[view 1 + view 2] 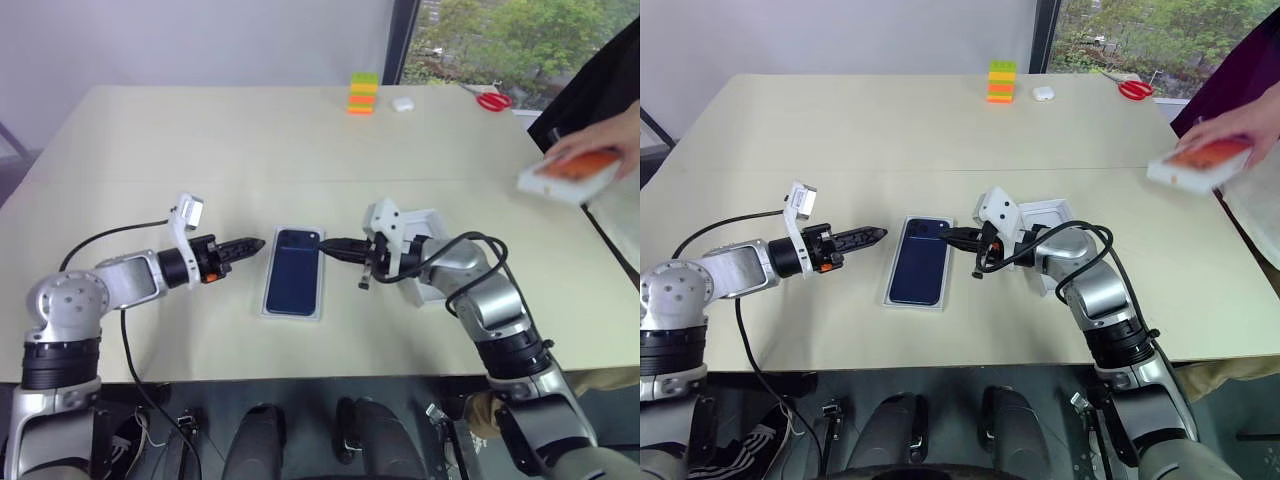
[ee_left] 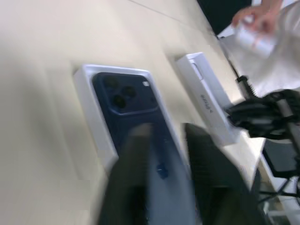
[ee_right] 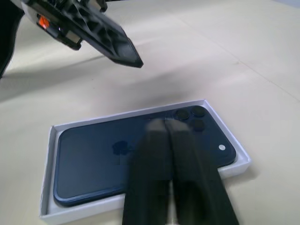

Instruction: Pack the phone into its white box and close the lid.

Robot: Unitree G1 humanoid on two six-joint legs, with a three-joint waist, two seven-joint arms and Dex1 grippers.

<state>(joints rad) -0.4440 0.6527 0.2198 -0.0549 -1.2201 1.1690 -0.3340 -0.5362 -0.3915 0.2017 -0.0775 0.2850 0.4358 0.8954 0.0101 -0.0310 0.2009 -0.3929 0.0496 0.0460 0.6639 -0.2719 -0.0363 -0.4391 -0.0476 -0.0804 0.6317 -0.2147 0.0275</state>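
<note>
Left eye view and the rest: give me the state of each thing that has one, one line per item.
phone: lying back up inside the white box.
white box: open, no lid on it.
lid: off, lying on the table beside the right arm.
left gripper: slightly open, empty, beside the box.
right gripper: shut, empty, over the box's edge.
orange-pictured box: held up in a person's hand.

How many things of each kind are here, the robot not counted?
the phone: 1
white box parts: 2 (the white box, another white piece)
orange-printed box in a hand: 1
red scissors: 1
coloured stack: 1
small white case: 1
Total: 7
</note>
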